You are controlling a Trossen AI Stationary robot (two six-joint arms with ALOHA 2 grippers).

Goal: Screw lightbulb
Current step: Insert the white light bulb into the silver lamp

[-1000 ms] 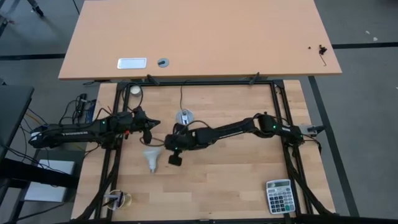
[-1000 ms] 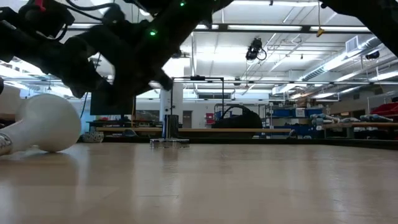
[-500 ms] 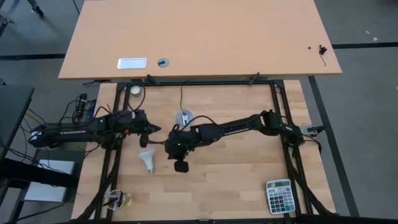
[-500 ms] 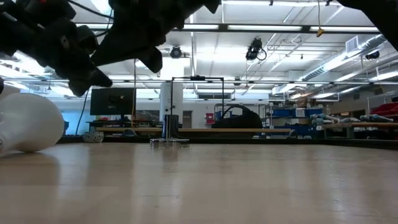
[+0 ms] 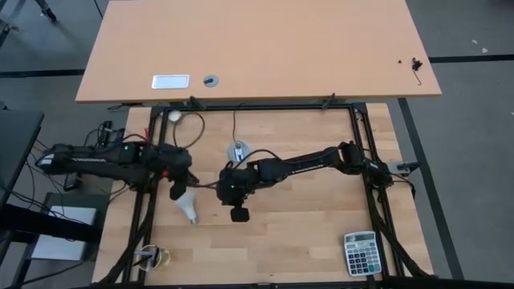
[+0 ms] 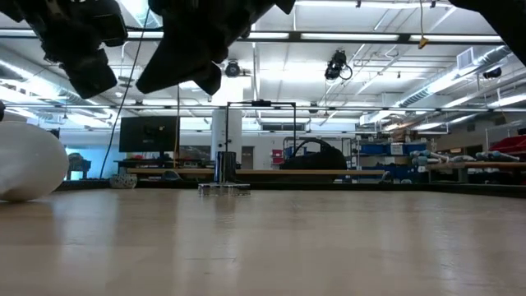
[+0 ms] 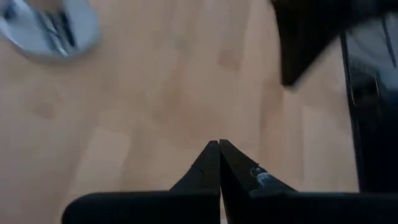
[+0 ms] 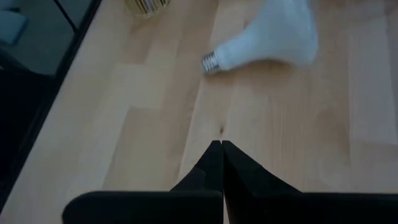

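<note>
1. Lightbulb on its side near the left edge of the desk, toward the front-left corner, wide white face turned toward the back and narrow screw base pointing to the front edge; nothing holds it, so it lies loose on the wood as a cone rolls and settles.

2. Left gripper hangs just behind the bulb's wide end, arm reaching in from the left edge. Its own wrist view shows the fingers pressed together tip to tip over bare board, so it grips nothing. It is well above the bulb and does not touch it.

3. Right gripper sits just beside the bulb on the side toward the desk's middle, arm stretched across from the right edge. Its fingers are likewise pressed together, and its wrist view looks straight at the bulb, threaded base nearest, though it is drawing up and away from the bulb rather than holding it.

4. Socket disc with its black cord rests well apart, nearer the back edge at mid-desk, left free as the place the bulb must go.

5. By my reading, the job has barely started: bulb not yet picked up, and either gripper would have to open before taking it.
</note>
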